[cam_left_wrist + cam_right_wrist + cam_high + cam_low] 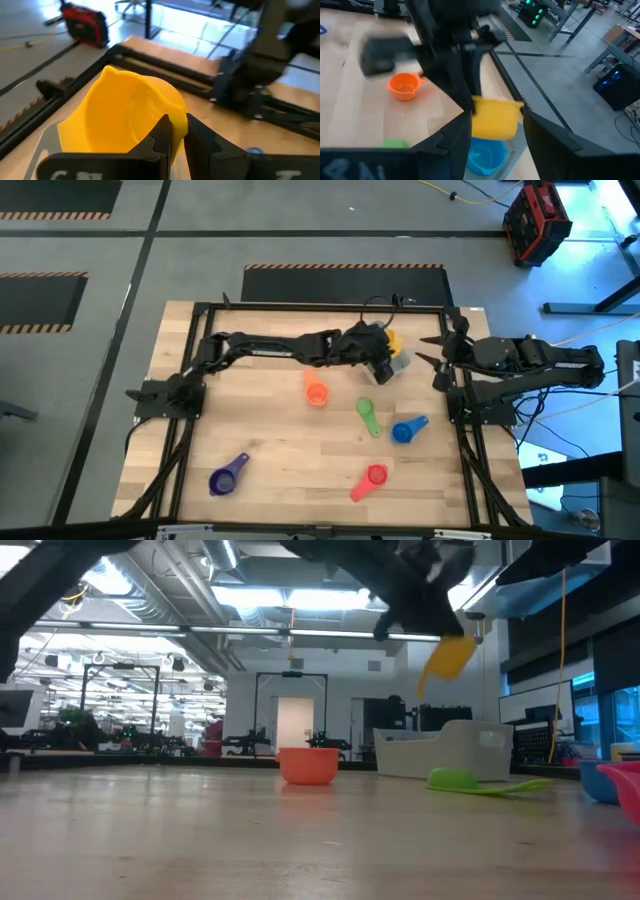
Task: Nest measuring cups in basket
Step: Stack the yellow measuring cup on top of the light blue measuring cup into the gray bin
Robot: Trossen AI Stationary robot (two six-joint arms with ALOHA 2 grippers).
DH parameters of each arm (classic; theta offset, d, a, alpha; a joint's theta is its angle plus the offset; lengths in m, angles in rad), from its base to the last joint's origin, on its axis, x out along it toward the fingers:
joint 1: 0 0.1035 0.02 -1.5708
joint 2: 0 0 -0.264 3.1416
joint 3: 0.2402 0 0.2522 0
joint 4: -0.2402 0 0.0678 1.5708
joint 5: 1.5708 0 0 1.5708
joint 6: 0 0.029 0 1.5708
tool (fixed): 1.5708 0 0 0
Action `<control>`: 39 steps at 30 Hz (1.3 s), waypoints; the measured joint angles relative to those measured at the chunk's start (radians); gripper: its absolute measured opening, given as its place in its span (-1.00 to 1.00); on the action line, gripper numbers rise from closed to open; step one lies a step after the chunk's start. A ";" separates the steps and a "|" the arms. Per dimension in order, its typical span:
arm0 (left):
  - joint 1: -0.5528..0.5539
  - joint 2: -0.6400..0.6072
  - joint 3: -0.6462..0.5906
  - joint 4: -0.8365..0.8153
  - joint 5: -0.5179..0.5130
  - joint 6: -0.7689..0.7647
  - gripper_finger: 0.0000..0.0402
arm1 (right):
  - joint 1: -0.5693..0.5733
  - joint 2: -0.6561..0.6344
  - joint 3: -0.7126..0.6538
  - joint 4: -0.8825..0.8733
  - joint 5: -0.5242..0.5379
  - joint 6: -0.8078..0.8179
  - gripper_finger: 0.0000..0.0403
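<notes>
My left gripper (378, 348) reaches to the far right of the table and is shut on the yellow measuring cup (448, 657), which hangs above the grey basket (440, 750). A light blue cup (484, 154) lies inside the basket (398, 366). The orange (316, 392), green (368, 416), dark blue (407, 429), red (372, 477) and purple (228, 476) cups rest on the wooden table. My right gripper (438, 352) waits open at the right edge, beside the basket, touching nothing. My left gripper pinches the yellow cup's wall at its rim (179, 131), on the side nearest the wrist. One finger (162, 132) looks to be inside the bowl and the other (200, 142) outside. The cup is lifted clear, tilted, over the basket.
A black frame (300, 308) runs around the tabletop. The orange and green cups lie closest to the basket, on its near-left side. The middle left of the table is bare wood (250, 420).
</notes>
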 joint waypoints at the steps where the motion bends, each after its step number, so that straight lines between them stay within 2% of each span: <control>1: 0.004 0.015 0.008 -0.011 -0.012 -0.012 -0.87 | 0.000 0.000 0.000 0.000 0.000 0.000 -0.09; 12: 0.036 0.103 0.023 -0.053 -0.037 -0.118 -0.87 | 0.000 0.000 0.000 0.000 -0.003 0.000 -0.09; 17: 0.024 0.102 0.024 -0.094 -0.108 -0.146 -0.87 | 0.000 0.001 0.000 0.000 -0.004 0.000 -0.09; 30: 0.055 0.114 0.024 -0.080 -0.115 -0.267 -0.87 | 0.000 0.001 0.000 0.000 -0.005 0.001 -0.09; 39: 0.062 0.114 0.024 -0.083 -0.113 -0.277 -0.82 | 0.000 0.001 0.000 0.000 -0.020 0.001 -0.09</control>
